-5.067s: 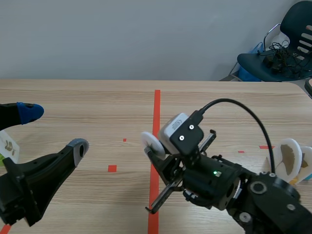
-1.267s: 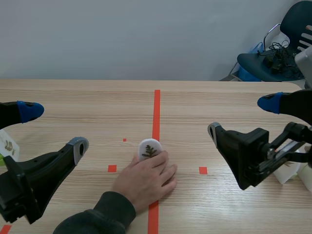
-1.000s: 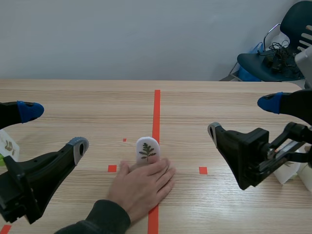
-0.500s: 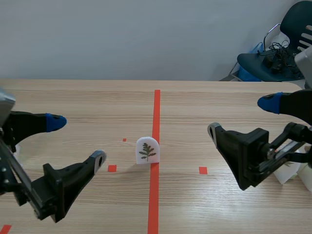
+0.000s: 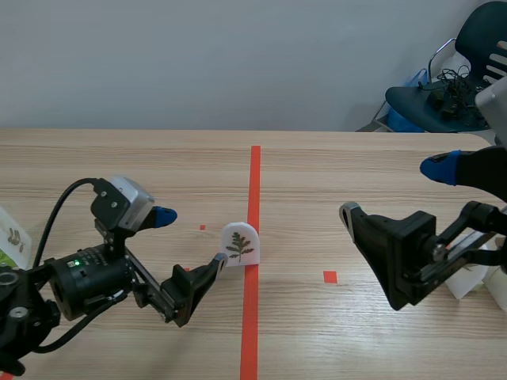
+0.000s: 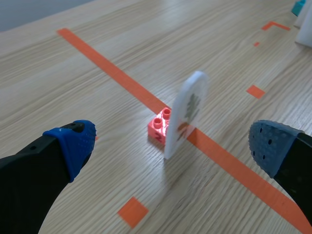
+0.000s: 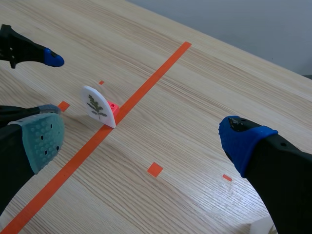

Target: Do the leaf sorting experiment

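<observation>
One leaf card (image 5: pixel 240 243) (image 6: pixel 187 109) (image 7: pixel 96 106) stands upright near the middle of the worktop (image 5: pixel 333 170), its foot against the long orange-red tape line that runs from the near edge to the far edge. The card is a thin white plaque with a rounded top. Its face carries one printed dark green sprig with several leaflets. One red brick (image 6: pixel 160 127) (image 7: pixel 113 108), two studs showing, is fixed behind the card's base and props it. The left gripper (image 5: pixel 190 237) (image 6: pixel 171 141) sits low before the card with its fingers spread wide; the card lies ahead, between them, untouched. The right gripper (image 5: pixel 394 190) (image 7: pixel 144 136) is well apart toward the right edge, fingers likewise spread, holding nothing. At the left edge a white tag (image 5: pixel 12 237) shows small marks, too small to read. At the right edge pale objects (image 5: pixel 467 277), possibly further cards, are mostly hidden behind the arm.
</observation>
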You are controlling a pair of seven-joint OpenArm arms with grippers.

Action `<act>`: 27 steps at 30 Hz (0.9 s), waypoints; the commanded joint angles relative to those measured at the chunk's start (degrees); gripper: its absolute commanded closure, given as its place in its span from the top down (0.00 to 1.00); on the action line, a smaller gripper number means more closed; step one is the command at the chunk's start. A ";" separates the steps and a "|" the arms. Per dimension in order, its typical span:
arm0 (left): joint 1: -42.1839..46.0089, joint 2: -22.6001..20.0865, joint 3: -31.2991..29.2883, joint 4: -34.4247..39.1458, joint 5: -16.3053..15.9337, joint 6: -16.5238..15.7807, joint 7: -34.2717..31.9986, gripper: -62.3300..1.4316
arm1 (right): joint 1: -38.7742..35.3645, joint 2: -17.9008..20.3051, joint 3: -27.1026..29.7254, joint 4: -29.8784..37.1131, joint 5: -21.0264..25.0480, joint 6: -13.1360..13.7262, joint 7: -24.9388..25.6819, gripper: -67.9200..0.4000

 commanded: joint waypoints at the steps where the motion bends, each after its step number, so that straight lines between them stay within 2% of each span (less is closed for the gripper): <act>1: -1.68 1.22 1.53 0.17 0.90 0.04 -1.75 1.00 | 0.98 0.13 0.48 -0.11 0.61 -0.22 1.29 1.00; 4: -5.66 3.30 5.14 -4.59 3.41 0.66 -3.72 1.00 | 0.98 0.13 0.48 -0.11 0.61 -0.22 1.29 1.00; 10: -11.74 6.71 9.92 -12.76 4.37 4.00 -5.81 1.00 | 0.96 -0.15 0.48 -0.11 0.61 -0.22 1.27 1.00; 16: -13.31 7.26 11.47 -16.09 4.33 4.00 -5.92 1.00 | 0.96 -0.15 0.48 -0.11 0.61 -0.22 1.27 1.00; 17: -13.31 7.21 11.67 -16.20 4.31 4.00 -5.95 0.96 | 0.96 -0.15 0.48 -0.11 0.61 -0.22 1.27 1.00; 21: -13.31 7.30 11.69 -16.22 4.26 4.00 -6.56 0.65 | 0.96 -0.15 0.48 -0.11 0.61 -0.22 1.25 1.00; 27: -13.31 7.26 11.69 -16.22 3.98 4.00 -7.17 0.36 | 0.96 -0.15 0.48 -0.11 0.61 -0.22 1.25 1.00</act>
